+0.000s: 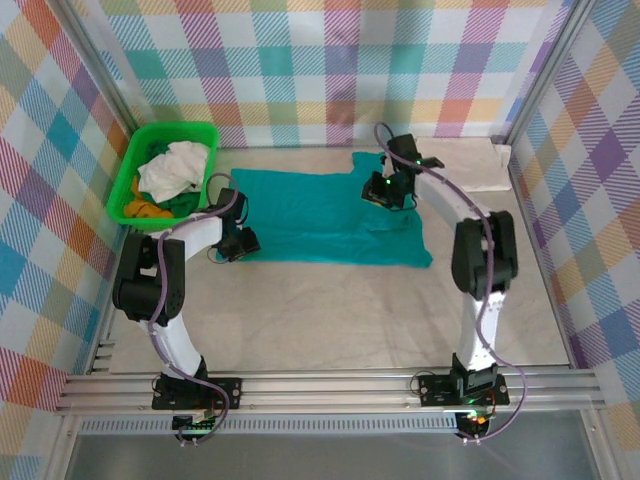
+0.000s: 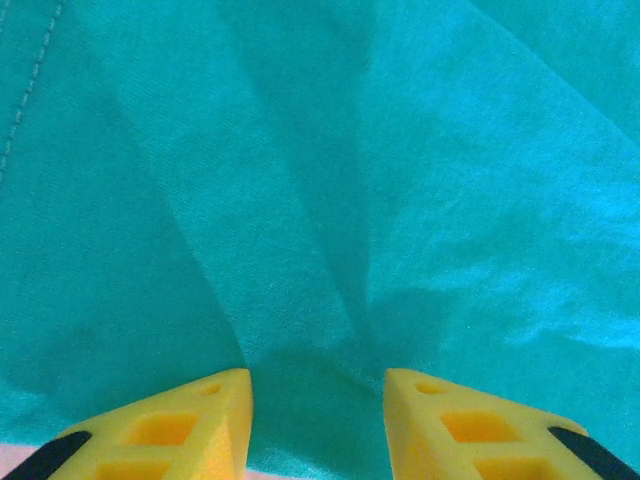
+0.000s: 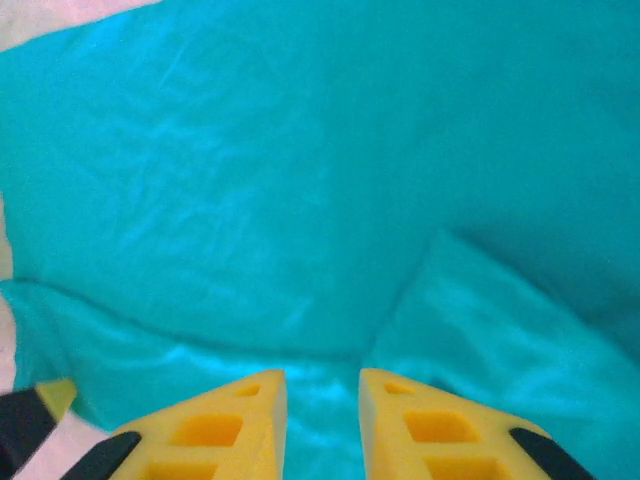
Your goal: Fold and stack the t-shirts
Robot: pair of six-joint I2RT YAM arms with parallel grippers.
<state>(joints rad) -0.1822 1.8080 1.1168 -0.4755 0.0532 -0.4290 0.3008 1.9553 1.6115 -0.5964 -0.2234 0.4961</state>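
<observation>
One teal t-shirt [image 1: 320, 215] lies spread flat in the middle of the surface [image 1: 330, 320], its long axis running from 9 to 3 o'clock in the top view, with a sleeve poking out toward 12 at its far edge. The left hand [image 1: 240, 244] sits on the shirt's 8 o'clock corner. From its wrist, creases fan out from between the yellow fingers [image 2: 170, 430], which stand at a middling gap. Whether they actually bite the cloth I cannot tell. The right hand [image 1: 383, 192] is over the 1 o'clock part of the shirt near the sleeve, fingers narrow [image 3: 322, 385] and holding nothing, above the teal fabric. Each arm is nearest its own end, so a fold across the long axis probably means carrying one end toward the other. Beyond the shirt, a folded cream t-shirt [image 1: 480, 172] rests at 2 o'clock. At 10 o'clock a green basket [image 1: 135, 165] holds a white t-shirt [image 1: 175, 168], an orange one [image 1: 140, 208] and a green one [image 1: 185, 203].
</observation>
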